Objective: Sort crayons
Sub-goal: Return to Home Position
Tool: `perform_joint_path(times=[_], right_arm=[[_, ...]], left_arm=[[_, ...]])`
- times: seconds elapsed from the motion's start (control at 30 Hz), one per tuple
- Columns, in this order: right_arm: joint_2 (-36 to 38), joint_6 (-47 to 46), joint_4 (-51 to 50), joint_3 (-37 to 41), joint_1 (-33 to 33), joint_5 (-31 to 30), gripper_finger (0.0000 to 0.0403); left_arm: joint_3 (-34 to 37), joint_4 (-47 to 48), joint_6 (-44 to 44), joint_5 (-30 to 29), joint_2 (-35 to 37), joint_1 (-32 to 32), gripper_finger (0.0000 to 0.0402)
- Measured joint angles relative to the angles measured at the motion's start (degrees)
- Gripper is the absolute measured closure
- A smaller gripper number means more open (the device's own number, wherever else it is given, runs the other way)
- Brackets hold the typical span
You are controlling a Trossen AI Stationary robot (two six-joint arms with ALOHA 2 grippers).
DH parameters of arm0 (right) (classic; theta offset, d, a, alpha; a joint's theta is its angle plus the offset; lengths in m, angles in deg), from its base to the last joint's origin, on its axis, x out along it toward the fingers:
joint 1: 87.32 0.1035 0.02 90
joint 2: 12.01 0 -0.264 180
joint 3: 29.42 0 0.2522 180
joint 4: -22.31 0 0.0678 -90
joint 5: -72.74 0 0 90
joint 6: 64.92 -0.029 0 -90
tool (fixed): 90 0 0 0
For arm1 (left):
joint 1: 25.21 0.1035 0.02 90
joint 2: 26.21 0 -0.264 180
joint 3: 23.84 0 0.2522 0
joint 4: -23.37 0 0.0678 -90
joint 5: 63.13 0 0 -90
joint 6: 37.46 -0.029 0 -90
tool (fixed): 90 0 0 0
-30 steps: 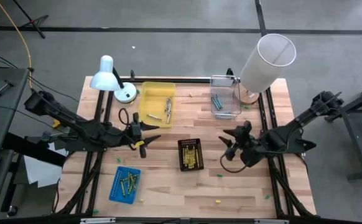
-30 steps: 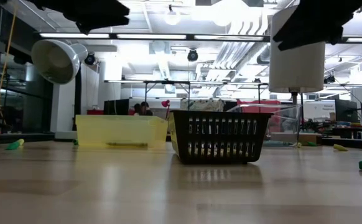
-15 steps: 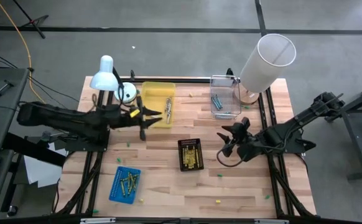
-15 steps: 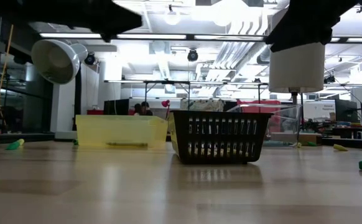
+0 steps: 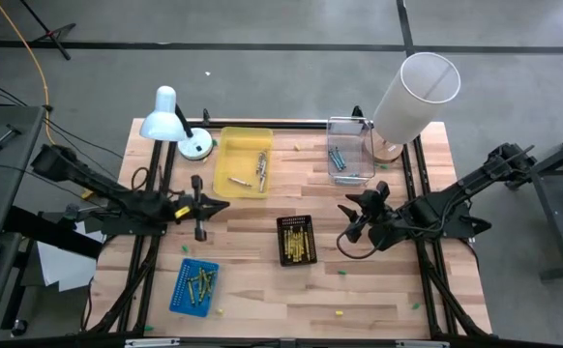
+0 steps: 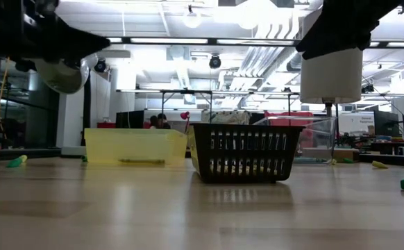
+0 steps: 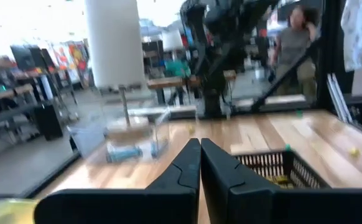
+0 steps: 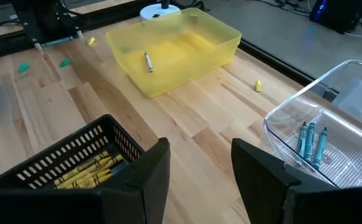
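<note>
Thin yellow crayons, slatted black basket

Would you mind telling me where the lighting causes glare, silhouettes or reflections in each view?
Low view: bright ceiling lights turn the left arm and right arm into black silhouettes, and the black bin reflects faintly on the table. Left wrist view: the background behind the white cylinder is washed out. Right wrist view: even light. High view: even, no glare.
</note>
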Motion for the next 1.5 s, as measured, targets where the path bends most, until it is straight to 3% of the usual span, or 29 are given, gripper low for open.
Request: perform_joint_path(times=[0.17,0.47,0.83,1.03,1.2,1.33,1.5], right_arm=[[0.0,0.02,-0.06,0.0,0.0,0.02,0.0238],[0.0,-0.5,-6.09,0.0,0.06,3.03,0.0238],[0.52,-15.15,-22.0,2.34,7.94,-0.9,0.0238],[3.88,-20.5,-12.84,12.21,10.96,-1.4,0.0244],[8.84,-2.54,5.16,17.08,3.32,4.71,0.0302],[13.21,19.22,21.27,18.62,-8.06,17.61,0.0385],[17.2,33.43,28.35,18.78,-23.34,34.83,0.0386]], left_arm=[[0.95,3.11,-3.91,-0.15,3.83,-0.85,0.0401],[1.09,23.74,-0.8,2.91,16.34,-0.13,0.0402],[1.09,38.67,1.06,5.41,33.44,-0.13,0.0401],[1.09,40.48,0.95,2.3,35.46,-0.11,0.0401],[1.09,40.56,-2.34,1.53,35.44,-0.11,0.0401],[1.09,40.56,-3.57,1.52,35.44,-0.12,0.0401],[1.09,40.56,-3.57,1.52,35.42,-0.11,0.0401]])
